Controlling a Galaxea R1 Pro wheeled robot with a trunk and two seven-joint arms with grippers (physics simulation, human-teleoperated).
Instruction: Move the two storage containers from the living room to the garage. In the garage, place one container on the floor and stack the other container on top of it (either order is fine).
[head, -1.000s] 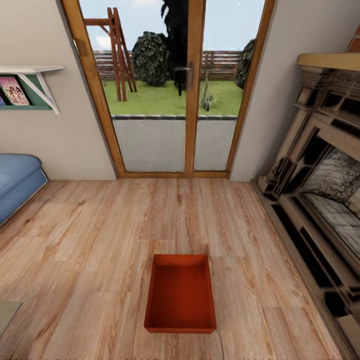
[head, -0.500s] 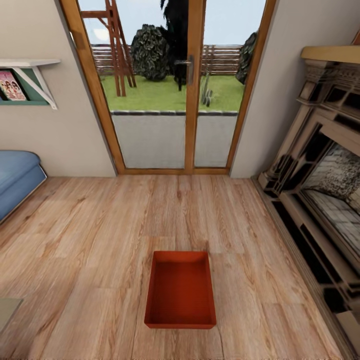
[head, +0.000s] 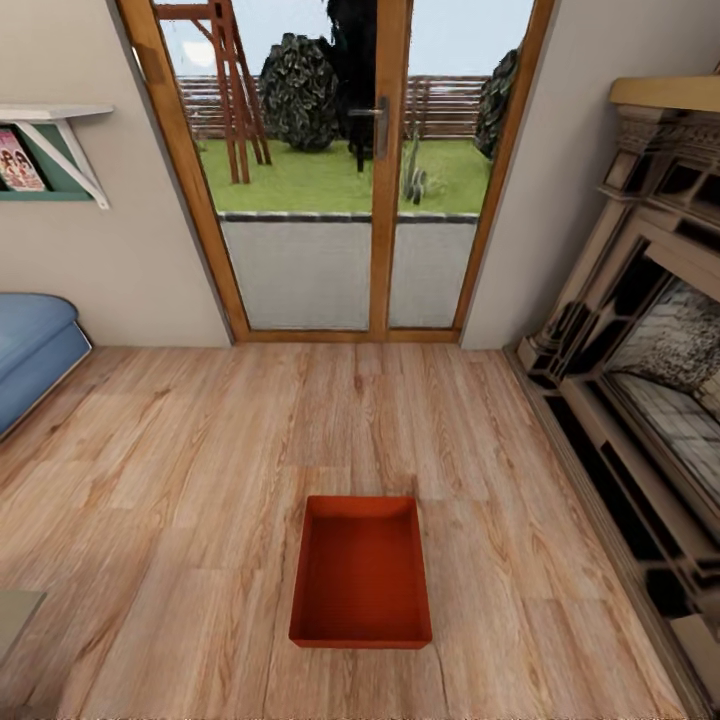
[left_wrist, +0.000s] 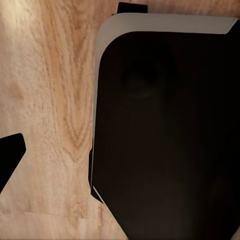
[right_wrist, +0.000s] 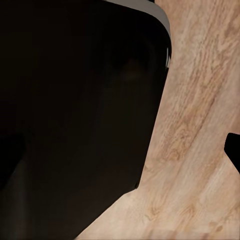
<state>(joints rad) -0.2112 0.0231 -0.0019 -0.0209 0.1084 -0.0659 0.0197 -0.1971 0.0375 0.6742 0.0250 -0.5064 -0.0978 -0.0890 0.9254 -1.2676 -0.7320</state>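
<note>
Living room, light wood plank floor (head: 200, 450); wood-framed glass door (head: 340, 170) at the far wall; fireplace (head: 640, 370); blue sofa (head: 30, 345); one orange-red storage container (head: 362, 572), upright on planks, centre foreground; gripper states and container's place relative to them cannot be told.

Ahead of me, one empty orange-red storage container (head: 361, 575) on the wood plank floor (head: 200, 480), before the glass door (head: 345, 170).

Left wrist view: big dark robot body part (left_wrist: 165, 135) with pale edge, close to camera. One black finger tip (left_wrist: 10, 155) pokes in at side. Right wrist view: same dark body part (right_wrist: 75, 115), black finger tip (right_wrist: 234, 150) at edge. Can't tell if grippers open or closed.
</note>
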